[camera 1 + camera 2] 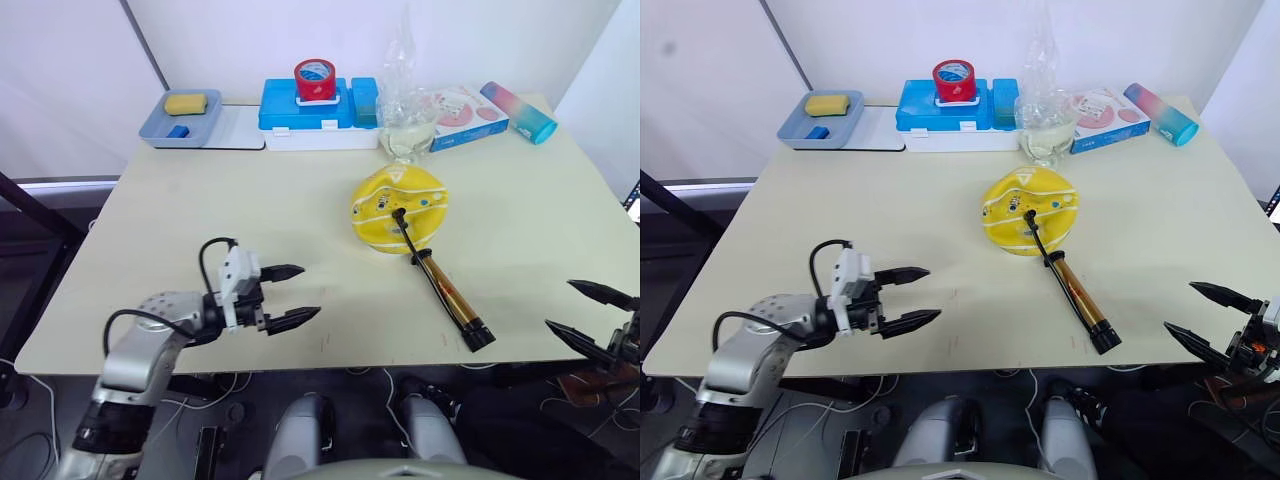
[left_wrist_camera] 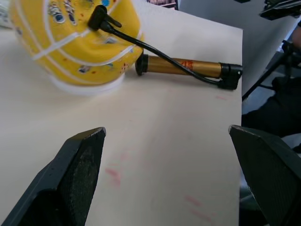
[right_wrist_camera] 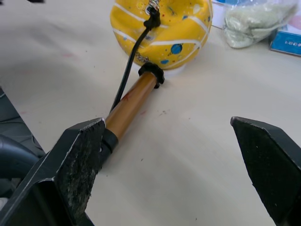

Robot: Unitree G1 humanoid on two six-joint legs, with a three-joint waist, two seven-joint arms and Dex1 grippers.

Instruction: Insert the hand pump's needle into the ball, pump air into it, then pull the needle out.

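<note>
Head views. The ball (image 1: 400,208), yellow and partly deflated, is sitting on the pale worktop (image 1: 240,220) right of centre. The hand pump (image 1: 448,300) is lying flat just beside it, one end touching the ball's near side, its other black end pointing toward the worktop's near edge. The pump's thin black hose (image 1: 406,232) is running up onto the ball, where the needle (image 1: 397,213) fitting is sitting against the ball's top; whether the pin itself is inside cannot be told. The left claw (image 1: 292,296) is hovering over the near-left part of the worktop, well apart from the ball, its two black fingers spread with nothing between them. The right claw (image 1: 587,312) is hanging at the near-right corner, above the worktop, fingers likewise spread and empty. Along the far edge are standing a grey tray (image 1: 170,128) holding a yellow sponge (image 1: 186,103), a blue box (image 1: 305,108) carrying a roll of red tape (image 1: 315,80), a clear plastic bag (image 1: 405,95), a flat printed carton (image 1: 468,112) and a pink-and-blue bottle (image 1: 518,110).

Left wrist view. The open fingers (image 2: 77,174) are framing bare worktop; beyond them the ball and pump are lying together.

Right wrist view. The wide-set fingers (image 3: 80,165) are framing the pump's gold barrel, which is leading up to the ball.
</note>
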